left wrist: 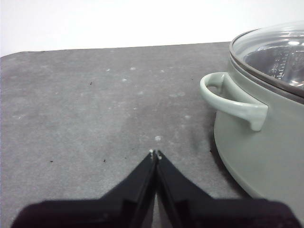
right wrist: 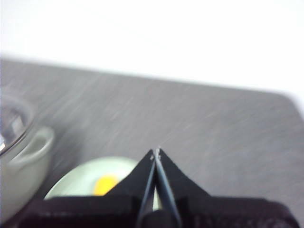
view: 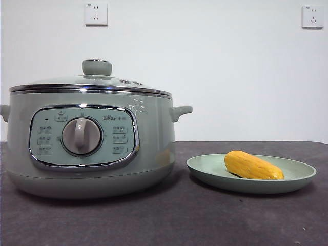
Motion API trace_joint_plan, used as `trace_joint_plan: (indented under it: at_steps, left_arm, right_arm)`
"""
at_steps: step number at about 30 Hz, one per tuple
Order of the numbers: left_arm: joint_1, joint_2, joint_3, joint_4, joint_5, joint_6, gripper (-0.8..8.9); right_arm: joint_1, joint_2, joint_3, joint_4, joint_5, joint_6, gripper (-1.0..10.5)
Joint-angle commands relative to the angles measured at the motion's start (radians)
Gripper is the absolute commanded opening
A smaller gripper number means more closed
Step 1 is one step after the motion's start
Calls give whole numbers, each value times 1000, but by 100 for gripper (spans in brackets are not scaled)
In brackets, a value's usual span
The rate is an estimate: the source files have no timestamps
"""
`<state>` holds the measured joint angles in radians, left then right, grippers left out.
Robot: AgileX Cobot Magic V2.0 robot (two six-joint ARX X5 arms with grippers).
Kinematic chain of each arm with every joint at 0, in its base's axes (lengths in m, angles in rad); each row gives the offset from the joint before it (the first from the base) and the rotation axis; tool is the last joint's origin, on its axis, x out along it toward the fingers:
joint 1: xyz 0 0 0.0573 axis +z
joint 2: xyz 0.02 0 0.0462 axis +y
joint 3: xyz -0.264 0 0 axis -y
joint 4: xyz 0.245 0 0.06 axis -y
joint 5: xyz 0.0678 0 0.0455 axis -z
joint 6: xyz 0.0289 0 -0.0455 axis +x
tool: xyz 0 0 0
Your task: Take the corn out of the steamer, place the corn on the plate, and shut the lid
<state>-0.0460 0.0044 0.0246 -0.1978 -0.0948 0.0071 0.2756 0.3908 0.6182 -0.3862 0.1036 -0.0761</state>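
The sage-green steamer (view: 92, 143) stands at the left of the table with its glass lid (view: 92, 82) seated on its rim. The corn (view: 252, 165) lies on the pale-green plate (view: 300, 174) to the steamer's right. My left gripper (left wrist: 155, 154) is shut and empty, raised above the bare table beside the steamer's side handle (left wrist: 237, 102). My right gripper (right wrist: 156, 153) is shut and empty, raised above the plate (right wrist: 85, 178), with the corn (right wrist: 105, 184) showing below it. Neither arm shows in the front view.
The table is covered with a dark grey mat (view: 169, 220). A white wall with two sockets (view: 96, 14) stands behind it. The right wrist view is blurred.
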Motion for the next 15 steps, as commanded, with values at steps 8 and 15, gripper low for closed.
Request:
trace_joint_plan:
  at_steps: [8, 15]
  left_arm:
    - [3, -2, -13, -1, -3, -7, -4]
    - [3, -2, -13, -1, -3, -7, -4]
  right_arm:
    - [-189, -171, -280, 265, -4, -32, -16]
    - [-229, -268, -469, 304, -53, -27, -16]
